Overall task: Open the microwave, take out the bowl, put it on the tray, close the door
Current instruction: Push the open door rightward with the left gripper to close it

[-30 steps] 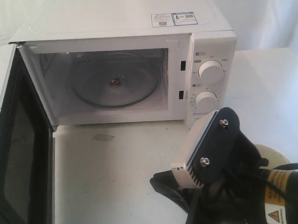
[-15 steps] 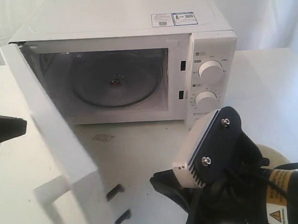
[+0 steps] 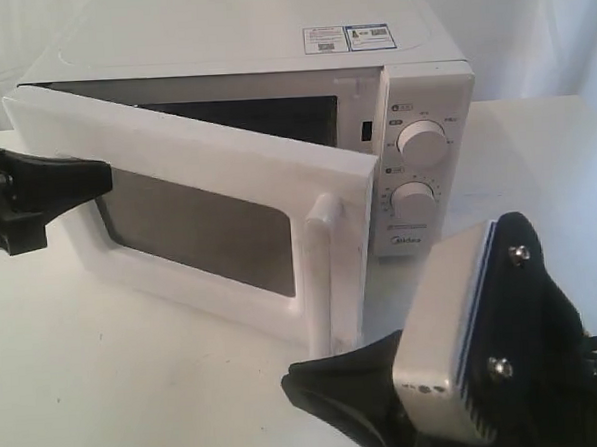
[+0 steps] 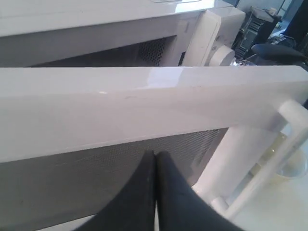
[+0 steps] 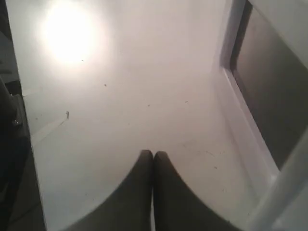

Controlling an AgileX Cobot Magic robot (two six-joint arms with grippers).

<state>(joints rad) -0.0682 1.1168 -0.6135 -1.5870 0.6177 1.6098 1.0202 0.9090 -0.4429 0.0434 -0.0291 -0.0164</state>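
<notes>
The white microwave (image 3: 229, 37) stands at the back, its door (image 3: 198, 224) swung to a partly open angle with the bar handle (image 3: 321, 272) towards me. My left gripper (image 3: 104, 174) is shut, its tips (image 4: 155, 155) against the door's dark window (image 4: 72, 183) on the outside face. My right gripper (image 3: 289, 382) is shut and empty, low over the bare table (image 5: 120, 96) in front of the door's handle end. In the exterior view the bowl is hidden behind the right arm. A cream rounded shape (image 4: 288, 171) shows past the handle (image 4: 267, 166); I cannot tell if it is the bowl.
Two round knobs (image 3: 421, 142) sit on the control panel, which the door leaves uncovered. The right arm's wrist camera block (image 3: 455, 345) fills the lower right of the exterior view. The white table (image 3: 137, 382) stretches in front of the oven. No tray shows.
The door has swung from wide open to most of the way towards the oven front. My left gripper came in from the left onto its outer face. The right arm shifted nearer the camera.
</notes>
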